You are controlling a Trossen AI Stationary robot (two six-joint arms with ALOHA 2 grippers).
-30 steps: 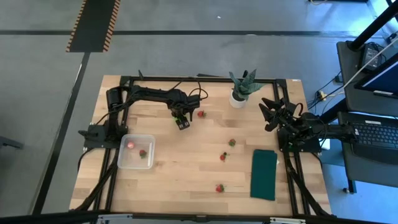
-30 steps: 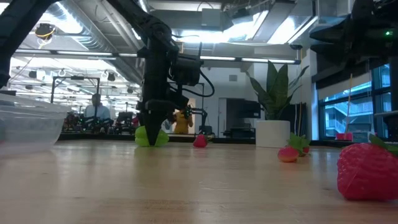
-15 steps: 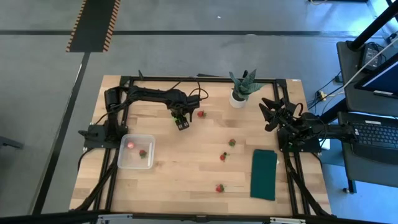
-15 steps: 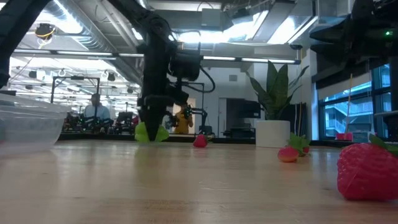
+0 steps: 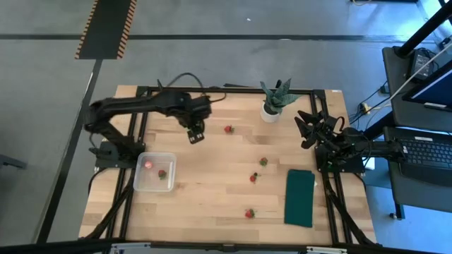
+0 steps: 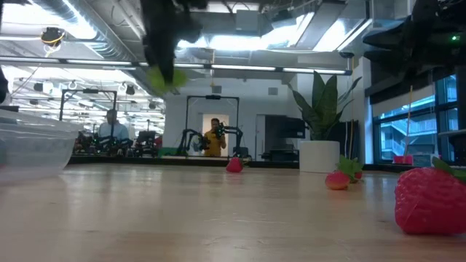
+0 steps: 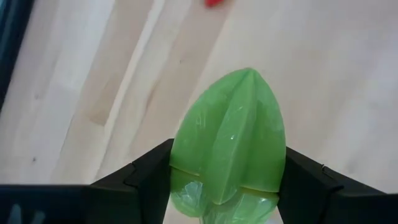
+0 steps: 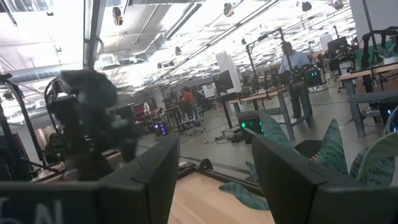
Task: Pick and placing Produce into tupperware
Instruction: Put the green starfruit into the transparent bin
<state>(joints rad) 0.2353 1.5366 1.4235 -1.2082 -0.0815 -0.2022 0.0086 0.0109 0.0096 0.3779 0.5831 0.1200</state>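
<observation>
My left gripper [image 5: 195,134] is raised above the table's far middle, shut on the light green leafy piece [image 7: 229,140], which also shows high in the low view [image 6: 169,76]. The clear tupperware [image 5: 155,171] sits near the left edge with two red strawberries [image 5: 162,173] inside. Several more strawberries lie on the wood: one by the far side [image 5: 228,129], two mid-table [image 5: 253,178], one near the front [image 5: 249,213]. I see no olive-brown piece. My right gripper [image 5: 305,130] waits open at the right edge. My left gripper pinches the leafy piece between its two fingers [image 7: 149,174], one on each flank of its wider lower part [image 7: 186,171]. The pointed tip [image 7: 249,74] sticks out past the fingers. The piece is lifted clear of the table.
A spiky potted plant in a white pot [image 5: 275,99] stands at the far edge. A dark green cloth [image 5: 300,197] lies by the right edge. Bare wood spreads between the tupperware and the mid-table strawberries. People and equipment show in the room beyond.
My left gripper has risen from the tabletop with the leafy piece, lifting it clear, and has drifted toward the table's left edge as the arm drew back. The strawberries and the tupperware have stayed put.
</observation>
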